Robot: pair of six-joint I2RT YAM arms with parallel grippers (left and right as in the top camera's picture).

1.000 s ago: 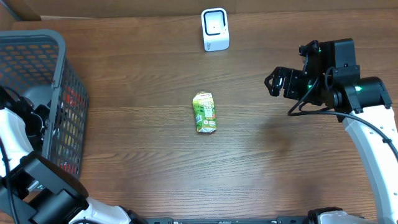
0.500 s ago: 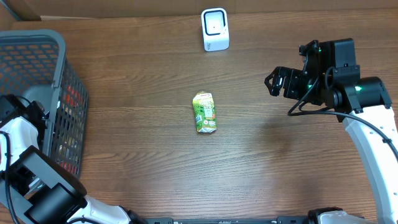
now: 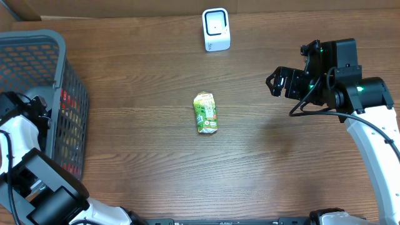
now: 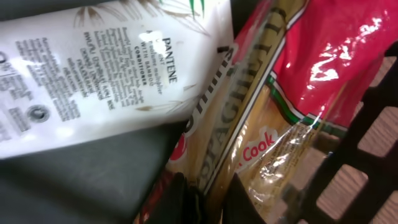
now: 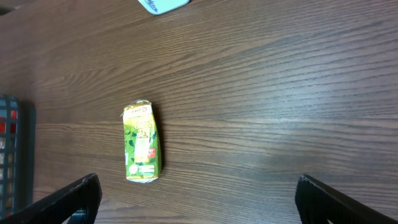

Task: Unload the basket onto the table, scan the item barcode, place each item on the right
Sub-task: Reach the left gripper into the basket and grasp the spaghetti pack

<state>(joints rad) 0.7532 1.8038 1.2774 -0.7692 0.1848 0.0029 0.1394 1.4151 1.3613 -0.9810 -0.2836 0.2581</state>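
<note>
While the left claw (image 4: 208, 202) sits down inside the grey basket (image 3: 56, 44), its jaws are pinched tight on the edge of the spaghetti packet (image 4: 298, 106), which lies against a white Pantene pouch (image 4: 112, 68). The right claw (image 5: 198, 202) hangs spread wide above the bench (image 3: 156, 169). A green carton (image 3: 205, 113) lies flat mid-bench, well apart from the white scanner (image 3: 216, 29) at the far edge.

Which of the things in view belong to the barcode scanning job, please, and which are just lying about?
For the job: scanner; spaghetti packet, pinched by the left gripper inside the basket.
Lying about, apparently: green pouch on the table; Pantene conditioner pack in the basket.
</note>
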